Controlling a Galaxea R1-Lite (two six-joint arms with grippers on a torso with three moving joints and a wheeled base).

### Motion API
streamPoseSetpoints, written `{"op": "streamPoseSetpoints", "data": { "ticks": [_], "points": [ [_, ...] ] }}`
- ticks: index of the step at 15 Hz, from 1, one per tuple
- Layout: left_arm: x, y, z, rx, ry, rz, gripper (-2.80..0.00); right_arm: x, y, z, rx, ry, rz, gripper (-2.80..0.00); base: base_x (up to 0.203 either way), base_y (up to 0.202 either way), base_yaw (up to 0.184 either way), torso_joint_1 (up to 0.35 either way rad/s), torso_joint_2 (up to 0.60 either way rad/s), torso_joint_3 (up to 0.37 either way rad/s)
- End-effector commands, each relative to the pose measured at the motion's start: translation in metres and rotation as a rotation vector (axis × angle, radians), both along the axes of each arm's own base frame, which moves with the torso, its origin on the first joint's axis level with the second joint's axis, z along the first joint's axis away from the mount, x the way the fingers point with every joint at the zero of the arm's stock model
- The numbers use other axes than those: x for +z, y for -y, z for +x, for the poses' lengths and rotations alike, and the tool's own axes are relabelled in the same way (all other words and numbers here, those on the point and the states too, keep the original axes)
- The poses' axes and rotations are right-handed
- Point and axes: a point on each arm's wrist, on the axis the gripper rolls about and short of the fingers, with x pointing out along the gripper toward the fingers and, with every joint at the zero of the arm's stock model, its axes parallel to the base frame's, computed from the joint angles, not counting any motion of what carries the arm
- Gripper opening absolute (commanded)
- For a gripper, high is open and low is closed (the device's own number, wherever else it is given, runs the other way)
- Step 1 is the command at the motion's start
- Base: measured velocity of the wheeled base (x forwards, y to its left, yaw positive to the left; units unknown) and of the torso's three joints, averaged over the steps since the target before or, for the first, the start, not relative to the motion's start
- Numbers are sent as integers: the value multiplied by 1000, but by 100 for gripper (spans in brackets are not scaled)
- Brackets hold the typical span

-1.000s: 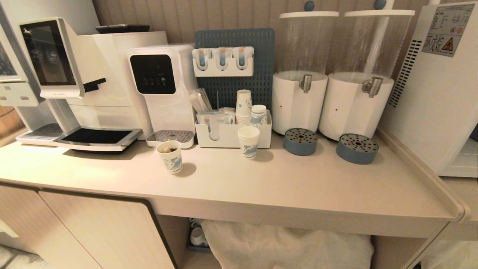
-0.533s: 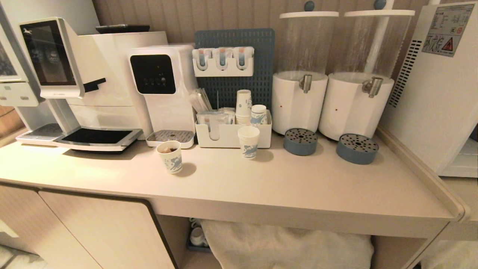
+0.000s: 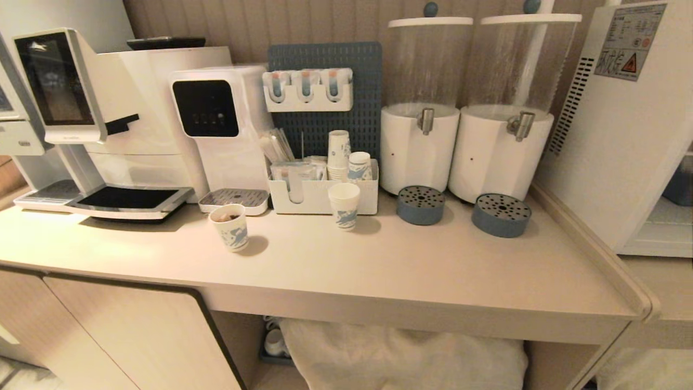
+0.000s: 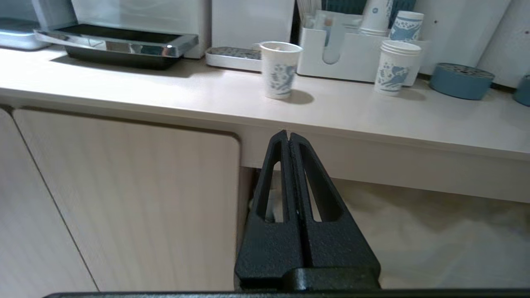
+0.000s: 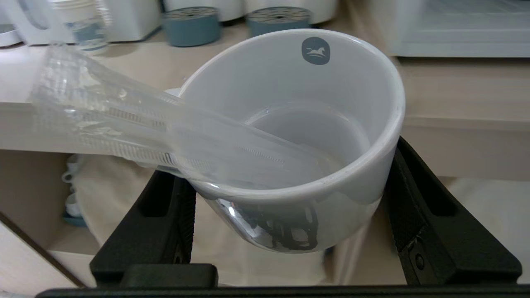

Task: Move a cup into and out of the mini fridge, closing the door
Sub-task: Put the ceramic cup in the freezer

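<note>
The cup (image 5: 314, 124), a squat white mug with a grey horse mark inside its rim, sits between the black fingers (image 5: 430, 207) of my right gripper (image 5: 290, 165), which is shut on its sides. A clear ribbed plastic piece (image 5: 124, 120) lies across the rim into the cup. The gripper holds it in front of the counter, below its edge. The mini fridge (image 3: 622, 135) stands at the right end of the counter, its side vent and warning sticker towards me; a bit of its inside (image 5: 455, 29) shows. The door is out of view. My left gripper (image 4: 289, 134) is shut and empty below the counter's front edge (image 4: 372, 145).
On the counter (image 3: 406, 271) stand two paper cups (image 3: 230, 227) (image 3: 344, 206), a white organiser (image 3: 325, 189), a coffee machine (image 3: 108, 124), a water dispenser (image 3: 216, 130), two drink dispensers (image 3: 419, 146) (image 3: 498, 151) and blue drip trays (image 3: 501, 215). White bags (image 3: 400, 352) lie under it.
The whole head view has slid a little to the left, so the camera has moved right. Nothing on the counter has shifted.
</note>
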Motion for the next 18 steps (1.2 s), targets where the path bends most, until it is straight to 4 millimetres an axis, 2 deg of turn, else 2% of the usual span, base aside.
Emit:
{"op": "streamPoseSetpoints", "data": {
  "ticks": [1,13,18],
  "points": [
    [-11,0,3,0,-34,-1,-280,0,0,0,0,1,0,-280,0,-200,1,2,2,0],
    [-11,0,3,-1,-33,-3,-280,0,0,0,0,1,-2,-280,0,-189,1,3,3,1],
    [-11,0,3,-1,-34,-3,-280,0,0,0,0,-4,3,-280,0,-19,0,0,0,0]
  ]
}}
